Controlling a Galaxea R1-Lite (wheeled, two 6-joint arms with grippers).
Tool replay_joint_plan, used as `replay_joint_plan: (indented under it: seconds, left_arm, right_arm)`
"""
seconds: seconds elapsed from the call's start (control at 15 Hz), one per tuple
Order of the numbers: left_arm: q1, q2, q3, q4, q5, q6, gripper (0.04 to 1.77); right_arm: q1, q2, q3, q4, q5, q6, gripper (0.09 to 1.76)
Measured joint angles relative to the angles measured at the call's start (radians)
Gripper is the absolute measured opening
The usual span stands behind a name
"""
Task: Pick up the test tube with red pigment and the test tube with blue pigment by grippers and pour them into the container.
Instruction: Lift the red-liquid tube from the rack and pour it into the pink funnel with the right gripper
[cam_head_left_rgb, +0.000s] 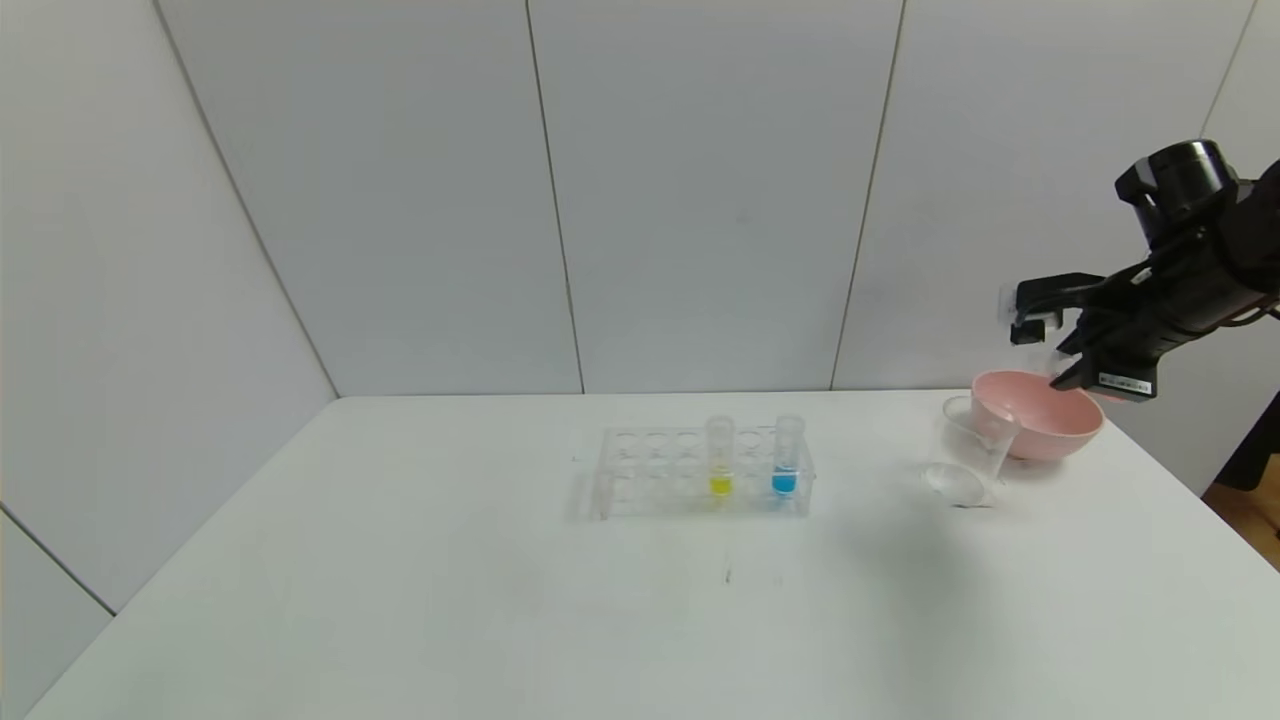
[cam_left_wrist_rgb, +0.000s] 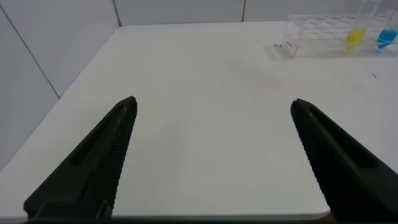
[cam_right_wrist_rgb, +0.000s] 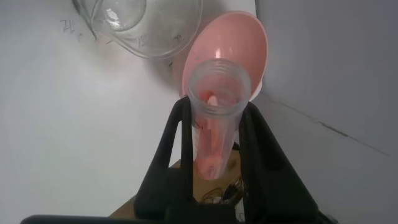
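My right gripper (cam_head_left_rgb: 1062, 368) is shut on the test tube with red pigment (cam_right_wrist_rgb: 214, 124) and holds it tilted above the far rim of the pink bowl (cam_head_left_rgb: 1040, 415). Orange-red liquid shows inside the tube. The clear beaker container (cam_head_left_rgb: 975, 450) stands just left of the bowl; it also shows in the right wrist view (cam_right_wrist_rgb: 146, 25). The test tube with blue pigment (cam_head_left_rgb: 787, 455) stands upright in the clear rack (cam_head_left_rgb: 650, 470). My left gripper (cam_left_wrist_rgb: 213, 109) is open and empty over the table's near left, out of the head view.
A tube with yellow liquid (cam_head_left_rgb: 720, 458) stands in the rack left of the blue one. The rack also shows far off in the left wrist view (cam_left_wrist_rgb: 323, 34). The pink bowl (cam_right_wrist_rgb: 239, 50) sits near the table's back right corner.
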Motion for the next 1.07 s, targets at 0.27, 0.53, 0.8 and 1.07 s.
replay_joint_plan:
  seconds: [0.27,0.53,0.8,1.07]
  left_arm:
    - [0.0,0.0,0.0,0.0,0.0,0.0,1.76]
    - [0.0,0.0,0.0,0.0,0.0,0.0,1.76]
    - [0.0,0.0,0.0,0.0,0.0,0.0,1.76]
    - [0.0,0.0,0.0,0.0,0.0,0.0,1.76]
  right_arm:
    - [0.001,0.014,-0.001,-0.029,-0.046,-0.036,0.5]
    - [0.016,0.021,-0.001,-0.029,-0.096,-0.06,0.5]
    - [0.027,0.028,0.0,-0.035,-0.101,-0.107,0.5]
    - [0.05,0.037,0.0,-0.046,-0.156,-0.127,0.5]
